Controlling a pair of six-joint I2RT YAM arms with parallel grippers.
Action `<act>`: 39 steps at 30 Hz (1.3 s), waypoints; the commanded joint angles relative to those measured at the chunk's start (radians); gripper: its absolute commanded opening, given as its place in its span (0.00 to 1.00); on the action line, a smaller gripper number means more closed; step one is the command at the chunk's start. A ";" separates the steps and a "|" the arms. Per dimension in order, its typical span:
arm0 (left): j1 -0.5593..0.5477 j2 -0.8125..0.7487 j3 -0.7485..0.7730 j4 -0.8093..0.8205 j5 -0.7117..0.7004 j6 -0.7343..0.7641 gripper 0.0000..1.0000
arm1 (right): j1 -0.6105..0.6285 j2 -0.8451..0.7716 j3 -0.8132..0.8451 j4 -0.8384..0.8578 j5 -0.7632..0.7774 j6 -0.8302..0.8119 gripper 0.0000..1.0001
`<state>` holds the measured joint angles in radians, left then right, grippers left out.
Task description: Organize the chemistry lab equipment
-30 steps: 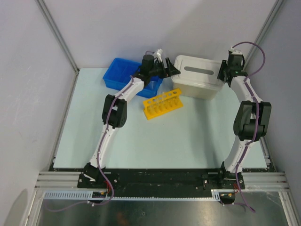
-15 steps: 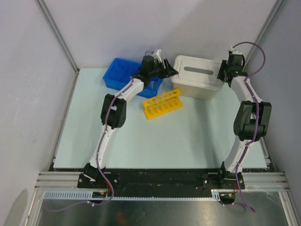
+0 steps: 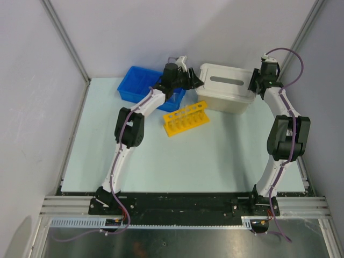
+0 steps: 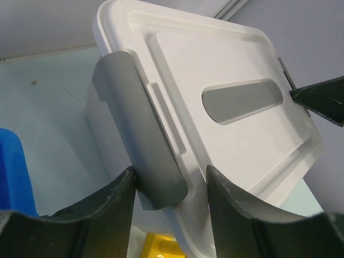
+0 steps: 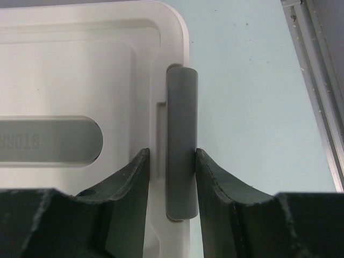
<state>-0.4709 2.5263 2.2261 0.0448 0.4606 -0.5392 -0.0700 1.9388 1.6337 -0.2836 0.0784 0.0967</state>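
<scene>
Pale surface [image 3: 215, 161] carries the lidded beige tub [image 3: 228, 103] at rear, blue bin [image 3: 131, 86] to its left, yellow test-tube rack [image 3: 185, 119] just in front between them; right gripper [image 5: 172, 156] clamps the tub's right latch [image 5: 180, 123], left gripper [image 4: 171, 173], part-open, straddles its left latch [image 4: 140, 118].

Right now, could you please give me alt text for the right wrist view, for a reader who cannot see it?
The right claw is closed on a grey latch at the edge of a white lid, pinching it from both sides. The lid fills the left of the view; pale table and a metal rail lie to the right.
</scene>
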 commanded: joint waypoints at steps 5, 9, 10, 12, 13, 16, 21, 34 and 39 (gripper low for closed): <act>-0.053 -0.078 -0.002 -0.014 0.027 0.090 0.29 | 0.019 0.042 -0.040 -0.068 -0.097 0.036 0.09; -0.058 -0.075 0.008 -0.014 0.030 0.107 0.23 | 0.019 0.048 -0.040 -0.067 -0.102 0.045 0.09; -0.059 -0.074 0.013 -0.014 0.032 0.110 0.21 | 0.019 0.051 -0.040 -0.066 -0.103 0.048 0.09; -0.060 -0.070 0.020 -0.014 0.036 0.119 0.19 | 0.019 0.054 -0.041 -0.067 -0.105 0.051 0.09; -0.062 -0.070 0.024 -0.013 0.038 0.123 0.18 | 0.019 0.056 -0.041 -0.067 -0.105 0.053 0.09; -0.065 -0.065 0.033 -0.015 0.041 0.132 0.13 | 0.019 0.061 -0.043 -0.066 -0.108 0.056 0.09; -0.067 -0.059 0.048 -0.016 0.052 0.139 0.03 | 0.019 0.068 -0.043 -0.065 -0.107 0.059 0.09; -0.100 -0.070 0.068 -0.020 0.079 0.197 0.07 | 0.061 0.099 -0.044 -0.061 -0.092 0.075 0.09; -0.111 -0.078 0.066 -0.029 0.062 0.216 0.18 | 0.059 0.105 -0.044 -0.062 -0.102 0.082 0.09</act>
<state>-0.4885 2.5153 2.2501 -0.0113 0.4313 -0.3904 -0.0631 1.9465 1.6310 -0.2699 0.0975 0.1131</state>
